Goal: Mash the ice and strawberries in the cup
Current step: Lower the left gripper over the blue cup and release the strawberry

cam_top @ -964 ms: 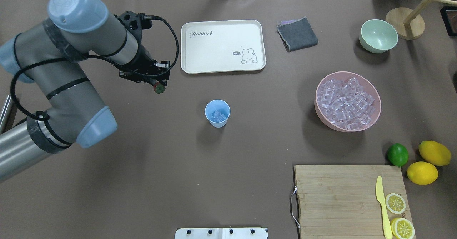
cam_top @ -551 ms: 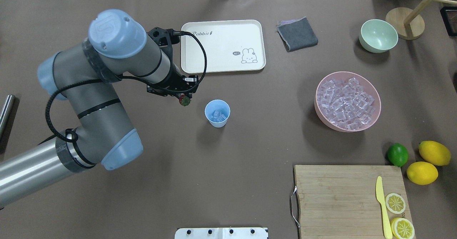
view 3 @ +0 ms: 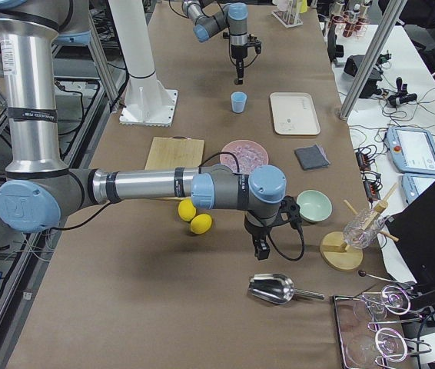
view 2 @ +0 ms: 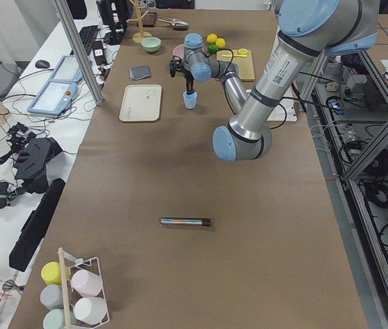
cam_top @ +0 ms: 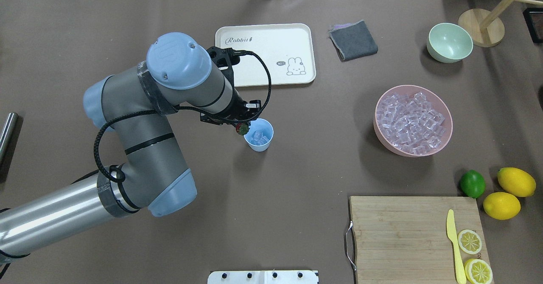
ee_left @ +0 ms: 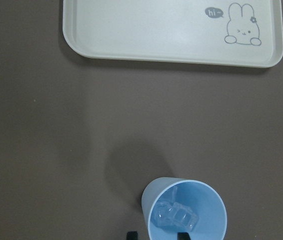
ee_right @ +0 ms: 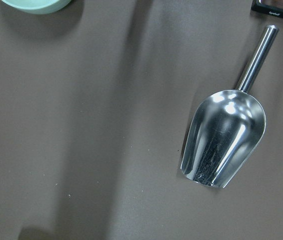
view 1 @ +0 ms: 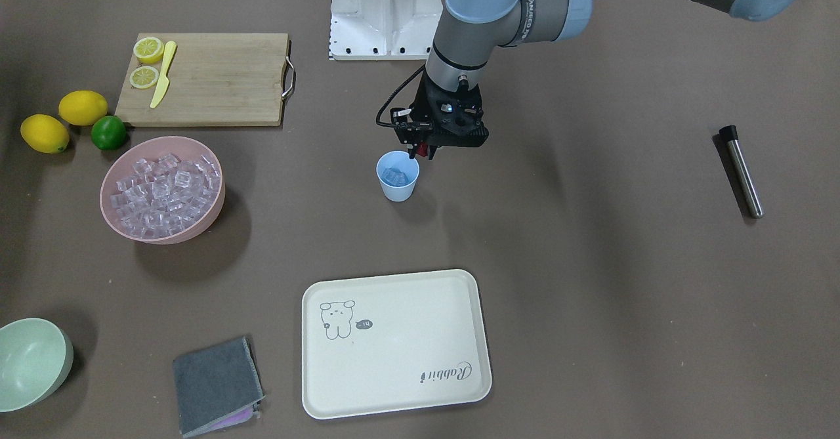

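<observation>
Left gripper point(cam_top: 241, 126) has its fingers pinched narrow on the strawberry point(cam_top: 242, 129), a small red fruit with green leaves showing at the fingertips. It hangs just above the cup point(cam_top: 258, 146), over the rim on the robot's left side (not down inside). The cup stands upright in the middle of the brown table point(cam_top: 297, 182), with a few clear ice cubes point(cam_top: 259, 138) at its bottom.

Beyond the cup, away from the robot, lies a cream tray point(cam_top: 254, 63) with a rabbit drawing. Toward the robot's right sits a pink bowl point(cam_top: 376, 127) heaped with more ice. Farther off are a folded grey cloth point(cam_top: 354, 41) and a pale-green bowl point(cam_top: 430, 42). A cutting board point(cam_top: 398, 233) lies near the robot, with a lime point(cam_top: 472, 184) beside it. A metal rod point(view 1: 741, 173) lies well apart on the robot's left.

The right gripper point(view 3: 262, 250) hangs above the table between the pale-green bowl and a metal scoop point(view 3: 273, 288). Whether it is wide or closed cannot be told.
</observation>
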